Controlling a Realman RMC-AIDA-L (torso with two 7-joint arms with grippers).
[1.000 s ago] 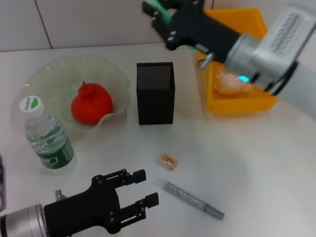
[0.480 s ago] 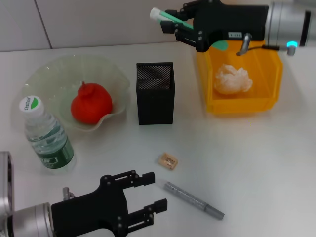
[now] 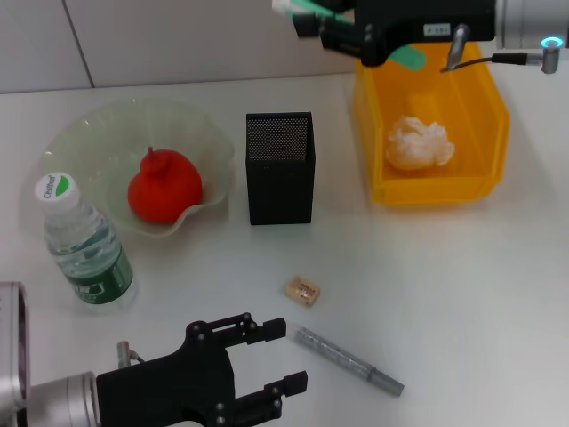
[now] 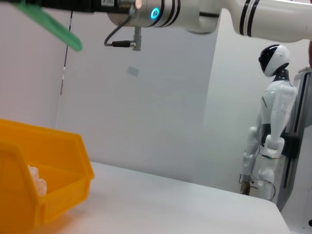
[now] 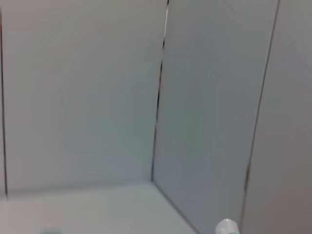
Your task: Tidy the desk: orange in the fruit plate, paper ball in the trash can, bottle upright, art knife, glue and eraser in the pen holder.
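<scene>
Overhead, our right gripper (image 3: 327,20) clenches green-and-white glue stick (image 3: 298,10) at twelve o'clock above pen holder (image 3: 279,166), poised for drop; left gripper (image 3: 267,360) spread open near art knife (image 3: 348,359), eraser (image 3: 303,289).

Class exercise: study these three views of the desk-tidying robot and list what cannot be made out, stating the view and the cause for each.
- Head view: inside of the pen holder is hidden by its own mesh walls.
- Head view: the green-and-white thing in the right claw is cut off by the top edge.
- Head view: print on the eraser is too small.
- Right wrist view: shows mostly walls; the claw is out of frame.
</scene>
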